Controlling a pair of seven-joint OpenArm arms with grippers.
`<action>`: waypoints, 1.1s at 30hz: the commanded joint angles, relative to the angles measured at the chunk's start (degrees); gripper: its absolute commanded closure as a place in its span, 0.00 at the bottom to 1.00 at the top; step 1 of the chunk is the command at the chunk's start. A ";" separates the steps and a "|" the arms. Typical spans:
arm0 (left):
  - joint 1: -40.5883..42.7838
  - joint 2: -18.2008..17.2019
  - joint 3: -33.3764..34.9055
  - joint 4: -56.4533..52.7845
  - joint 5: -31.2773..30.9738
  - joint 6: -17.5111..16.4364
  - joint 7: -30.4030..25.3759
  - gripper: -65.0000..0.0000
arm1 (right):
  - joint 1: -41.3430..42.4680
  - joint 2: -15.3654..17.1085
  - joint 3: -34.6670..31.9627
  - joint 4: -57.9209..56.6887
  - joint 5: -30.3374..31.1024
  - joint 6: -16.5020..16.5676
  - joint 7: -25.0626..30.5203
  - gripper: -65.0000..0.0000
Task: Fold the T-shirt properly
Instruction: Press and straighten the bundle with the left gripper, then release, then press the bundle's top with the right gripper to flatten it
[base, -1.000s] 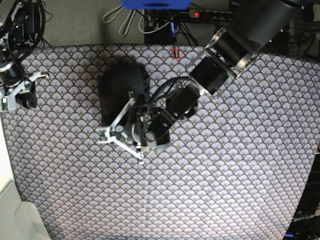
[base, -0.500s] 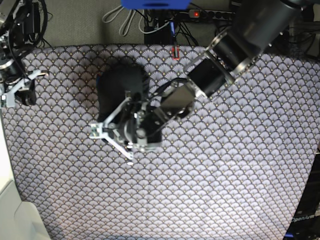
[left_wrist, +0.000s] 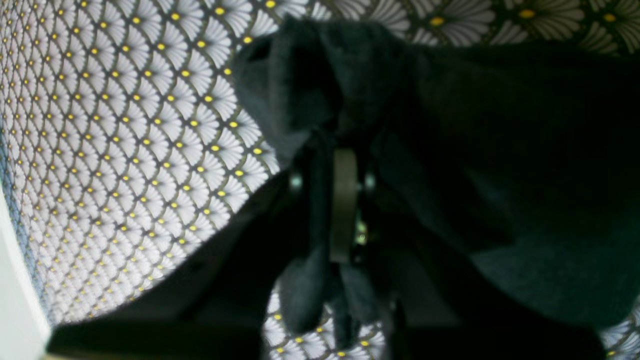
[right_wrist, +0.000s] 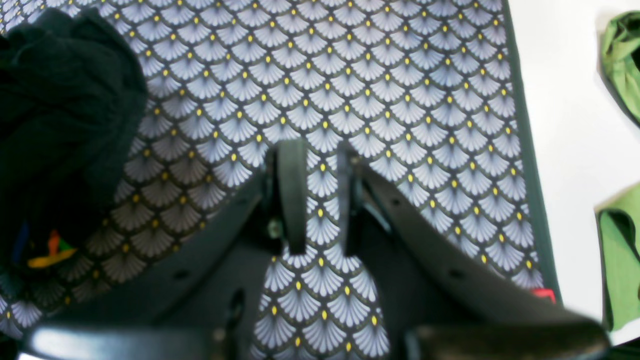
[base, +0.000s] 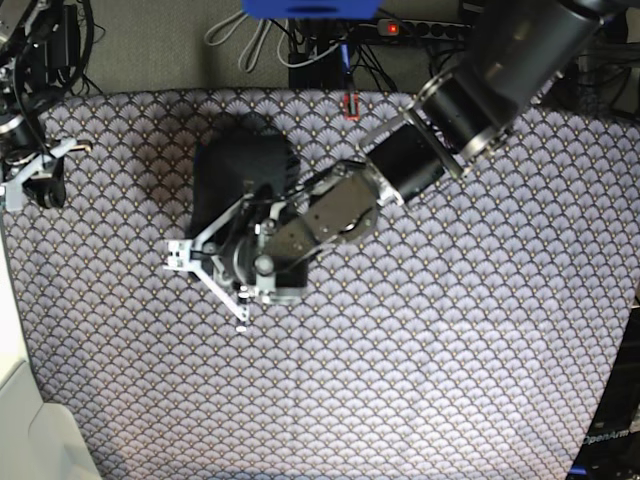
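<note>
The T-shirt (base: 240, 170) is a dark charcoal bundle on the back left part of the scallop-patterned cloth (base: 450, 350). My left gripper (base: 235, 270) reaches in from the right, low over the bundle's near edge. In the left wrist view this gripper (left_wrist: 345, 160) is shut on a fold of the T-shirt (left_wrist: 500, 150), and fabric drapes around both fingers. My right gripper (base: 40, 190) hangs at the far left edge, apart from the shirt. In the right wrist view it (right_wrist: 320, 150) has a narrow empty gap, with the T-shirt (right_wrist: 60, 100) off to its upper left.
Green cloth (right_wrist: 620, 60) lies on the white surface (right_wrist: 565, 150) beyond the patterned cloth's edge. A power strip and cables (base: 420, 30) run along the back, with a small red object (base: 350, 105) at the cloth's far edge. A white surface (base: 15, 400) borders the near left.
My left gripper has slid left and toward the back, pulling the pinched fabric with it. The right gripper has drifted slightly toward the back.
</note>
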 joint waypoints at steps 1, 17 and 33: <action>-1.54 1.14 -0.49 0.81 1.53 0.21 -0.63 0.91 | 0.06 0.89 0.47 0.94 0.81 0.43 1.42 0.86; 4.26 2.10 -24.49 10.92 9.09 0.21 -3.53 0.15 | 0.15 0.97 0.47 0.94 0.81 0.43 1.42 0.86; 14.64 -6.34 -62.38 21.21 9.00 0.21 -3.18 0.33 | 3.14 1.33 -12.98 2.52 0.81 4.86 -1.48 0.86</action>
